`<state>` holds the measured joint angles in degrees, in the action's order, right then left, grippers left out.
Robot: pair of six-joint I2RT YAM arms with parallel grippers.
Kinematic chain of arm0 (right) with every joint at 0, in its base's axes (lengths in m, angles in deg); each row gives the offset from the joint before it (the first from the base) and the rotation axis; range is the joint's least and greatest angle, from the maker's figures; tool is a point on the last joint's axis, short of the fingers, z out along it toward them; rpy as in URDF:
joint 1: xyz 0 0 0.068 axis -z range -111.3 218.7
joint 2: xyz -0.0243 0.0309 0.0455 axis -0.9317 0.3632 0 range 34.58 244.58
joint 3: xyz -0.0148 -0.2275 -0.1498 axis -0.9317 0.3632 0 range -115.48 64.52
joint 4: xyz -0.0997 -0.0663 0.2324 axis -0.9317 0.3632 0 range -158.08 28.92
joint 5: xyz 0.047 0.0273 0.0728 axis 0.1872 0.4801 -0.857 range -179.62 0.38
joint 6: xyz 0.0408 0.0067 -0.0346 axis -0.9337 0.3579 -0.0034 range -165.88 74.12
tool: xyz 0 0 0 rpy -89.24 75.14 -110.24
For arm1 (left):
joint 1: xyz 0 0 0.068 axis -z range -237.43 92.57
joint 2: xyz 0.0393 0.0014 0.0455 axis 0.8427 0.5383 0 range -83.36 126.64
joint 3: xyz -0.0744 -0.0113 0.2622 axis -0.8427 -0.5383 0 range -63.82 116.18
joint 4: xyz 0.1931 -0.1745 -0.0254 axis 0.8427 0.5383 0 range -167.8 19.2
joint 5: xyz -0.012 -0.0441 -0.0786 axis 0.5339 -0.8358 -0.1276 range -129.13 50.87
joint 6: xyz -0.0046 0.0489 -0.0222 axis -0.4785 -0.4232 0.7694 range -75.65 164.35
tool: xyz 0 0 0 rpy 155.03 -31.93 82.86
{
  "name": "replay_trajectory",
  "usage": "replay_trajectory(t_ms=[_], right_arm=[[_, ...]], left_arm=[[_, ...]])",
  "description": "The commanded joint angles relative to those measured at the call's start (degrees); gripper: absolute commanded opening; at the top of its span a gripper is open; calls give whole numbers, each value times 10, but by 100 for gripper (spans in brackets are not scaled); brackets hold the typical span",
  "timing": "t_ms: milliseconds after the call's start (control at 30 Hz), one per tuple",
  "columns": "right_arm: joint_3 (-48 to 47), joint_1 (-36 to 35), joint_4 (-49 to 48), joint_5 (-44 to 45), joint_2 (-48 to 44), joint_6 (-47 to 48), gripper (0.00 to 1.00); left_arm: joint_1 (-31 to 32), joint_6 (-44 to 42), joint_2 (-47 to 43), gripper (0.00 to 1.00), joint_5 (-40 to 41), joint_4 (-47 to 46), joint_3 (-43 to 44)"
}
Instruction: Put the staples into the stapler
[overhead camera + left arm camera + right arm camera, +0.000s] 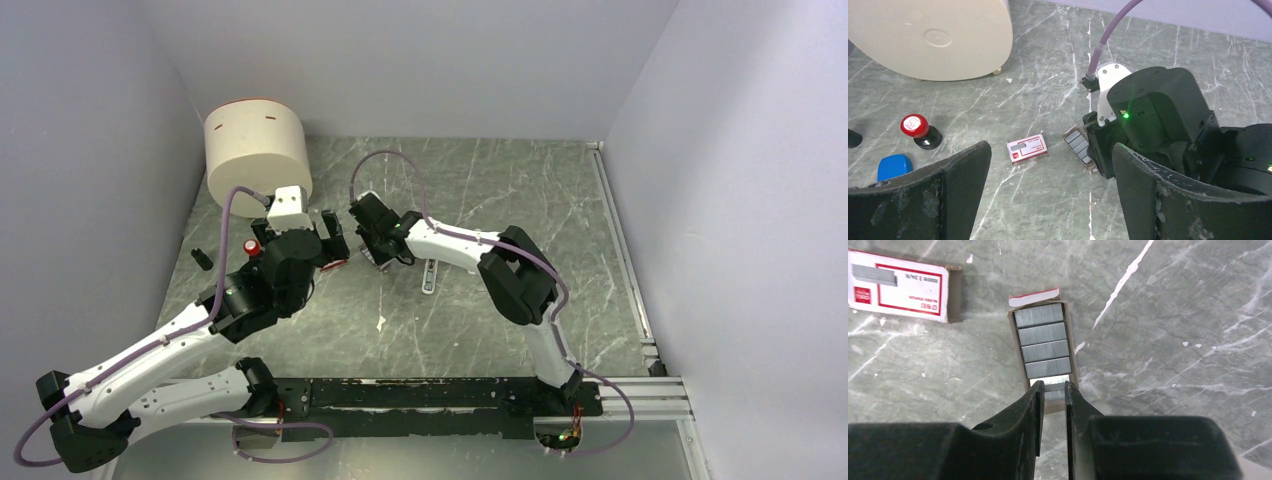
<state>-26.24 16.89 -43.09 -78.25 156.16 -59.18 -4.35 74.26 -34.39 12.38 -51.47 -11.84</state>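
The staples [1044, 342] are several grey blocks lined up in an open cardboard tray on the marble table. My right gripper [1053, 388] points down at the near end of that tray, its jaws shut on the nearest block. The red-and-white staple box [898, 285] lies flat a little to the tray's left. The slim white stapler [430, 274] rests on the table just right of my right wrist. My left gripper [1053, 192] hovers open above the box [1026, 148] and tray [1078, 145], holding nothing.
A big cream cylinder [257, 150] stands at the back left. A red-topped black stamp [915, 129] and a blue piece [894, 166] sit to the left of the box. A small black piece [201, 258] lies near the left wall. Walls enclose three sides.
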Motion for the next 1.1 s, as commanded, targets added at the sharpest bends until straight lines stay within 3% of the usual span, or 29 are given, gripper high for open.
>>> replay_trajectory(t_ms=[0, 633, 1067], right_arm=[[-8, 1, 8, 8, -38, -6, 22], [79, -3, 121, -93, -84, 38, 23], [76, -28, 132, -96, -56, 69, 24]], left_arm=[[-2, 9, -7, 95, 21, 1, -1], [-2, 9, -11, 95, 18, -3, -2], [-2, 8, -12, 95, 18, -1, -1]])
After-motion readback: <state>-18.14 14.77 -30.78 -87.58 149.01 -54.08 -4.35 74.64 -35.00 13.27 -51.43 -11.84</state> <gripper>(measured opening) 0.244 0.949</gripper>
